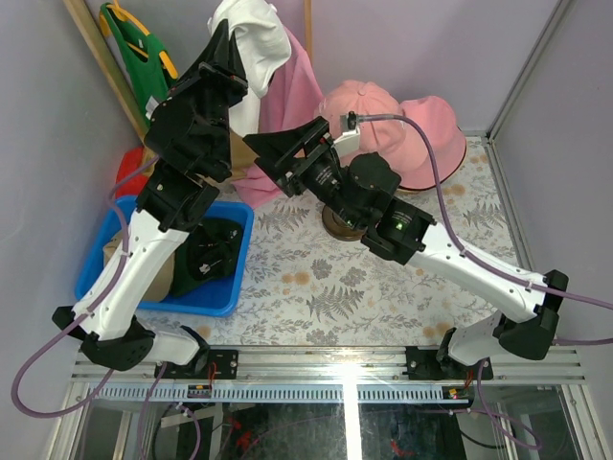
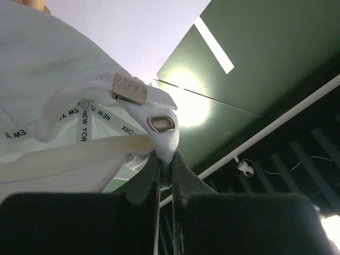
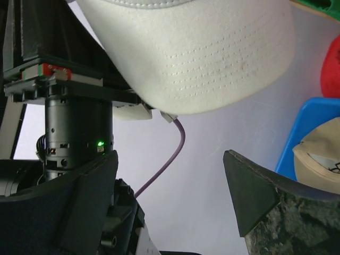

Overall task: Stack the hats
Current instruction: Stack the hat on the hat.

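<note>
One white cap (image 2: 48,79), strap (image 2: 159,141) pinched, brim (image 3: 212,58) down

The left black-and-white robot arm (image 1: 144,249) rises steeply from its base. Its black two-finger left gripper (image 2: 167,158) points upward, jaws pinched together on a fold of the white fabric cap (image 2: 53,74). The right black-and-white robot arm (image 1: 460,259) reaches low toward the left, and its right gripper (image 3: 170,156) is spread wide, holding nothing.

Black-lettered white cap (image 2: 48,69); pink cap (image 1: 359,103); pink bucket hat (image 1: 439,132); blue bin (image 1: 240,257); fern-patterned tablecloth (image 1: 335,287).
</note>
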